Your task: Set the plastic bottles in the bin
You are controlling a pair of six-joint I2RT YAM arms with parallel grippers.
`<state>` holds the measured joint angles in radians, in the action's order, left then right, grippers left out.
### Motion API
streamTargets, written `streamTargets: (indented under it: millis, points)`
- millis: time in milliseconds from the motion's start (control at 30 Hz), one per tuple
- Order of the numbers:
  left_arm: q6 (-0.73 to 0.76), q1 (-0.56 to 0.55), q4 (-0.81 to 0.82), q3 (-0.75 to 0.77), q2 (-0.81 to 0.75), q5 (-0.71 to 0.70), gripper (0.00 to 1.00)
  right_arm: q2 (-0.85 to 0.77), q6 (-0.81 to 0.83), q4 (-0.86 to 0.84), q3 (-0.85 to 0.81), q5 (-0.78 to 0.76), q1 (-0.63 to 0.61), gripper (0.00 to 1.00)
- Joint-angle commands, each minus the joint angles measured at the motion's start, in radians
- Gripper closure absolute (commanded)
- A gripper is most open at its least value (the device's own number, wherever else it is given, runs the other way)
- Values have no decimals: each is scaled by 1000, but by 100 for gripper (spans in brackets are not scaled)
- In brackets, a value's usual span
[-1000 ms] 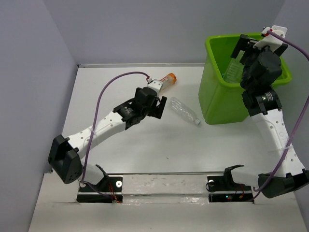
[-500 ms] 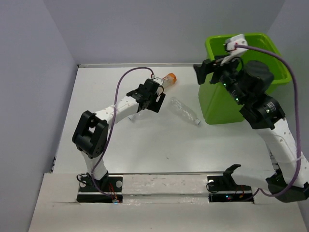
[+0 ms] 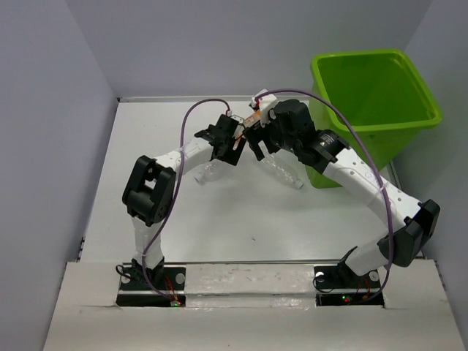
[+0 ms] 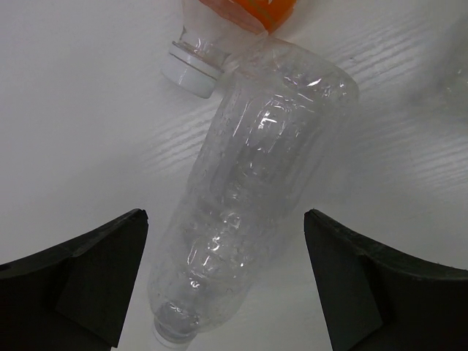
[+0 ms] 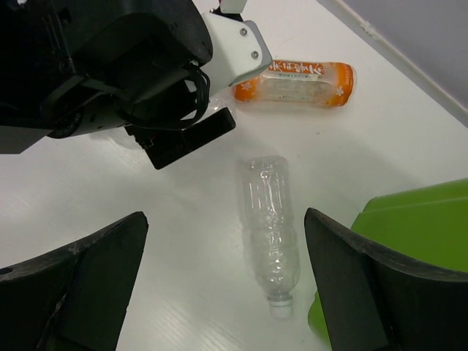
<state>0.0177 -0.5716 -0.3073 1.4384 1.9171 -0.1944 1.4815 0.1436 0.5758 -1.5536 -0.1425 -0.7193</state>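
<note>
1. The white table (image 3: 219, 234) carries everything I see; the lime-green bin (image 3: 376, 88) stands upright at its far right corner.
2. My left gripper (image 4: 223, 219) reaches toward the middle of the far edge, its fingers spread wide and grasping nothing; my right gripper (image 5: 225, 216) hangs just beside it on the bin's side, its fingers equally released.
3. A crinkled clear bottle (image 4: 248, 197) lies flat on the table between my left fingers, neck toward the wrist camera; bare table shows between it and the left-hand finger.
4. A second clear bottle (image 5: 270, 234) lies below my right gripper, just beside the bin's wall but outside it, neck toward the near edge.
5. The orange bottle (image 5: 296, 82) lies near the far edge; its white cap (image 4: 189, 69) sits right by the crinkled bottle's base.
</note>
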Motion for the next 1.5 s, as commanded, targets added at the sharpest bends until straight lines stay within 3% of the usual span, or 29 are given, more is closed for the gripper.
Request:
streamTargets:
  millis: [0, 67, 300, 733, 1067, 1133, 1233, 1267, 1367, 1467]
  points:
    - [19, 16, -50, 53, 65, -14, 1, 16, -15, -54, 4, -43, 1, 7]
    - [18, 19, -64, 56, 83, -28, 3, 39, -27, -71, 10, -60, 1, 7]
    - [-51, 24, -82, -22, -10, -10, 29, 103, -62, -114, 59, 81, 119, 6]
    - [-226, 26, 39, -305, -406, 150, 40, 350, 5, -100, 83, 38, 170, 0]
    - [-268, 24, 48, -294, -699, 179, 41, 513, -1, -108, 53, -34, 199, 3]
    - [-274, 26, 50, -279, -730, 190, 41, 523, -13, -109, 56, -17, 199, 9]
    - [-274, 24, 53, -236, -776, 256, 41, 485, -55, -120, 72, 27, 178, 27]
    - [-272, 26, 56, -228, -794, 268, 41, 432, -64, -131, 82, 26, 166, 42]
    - [-277, 26, 69, -198, -826, 294, 41, 296, -102, -142, 130, 26, 115, 63]
    - [-286, 26, 79, -162, -852, 312, 41, 101, -130, -128, 170, 40, 86, 65]
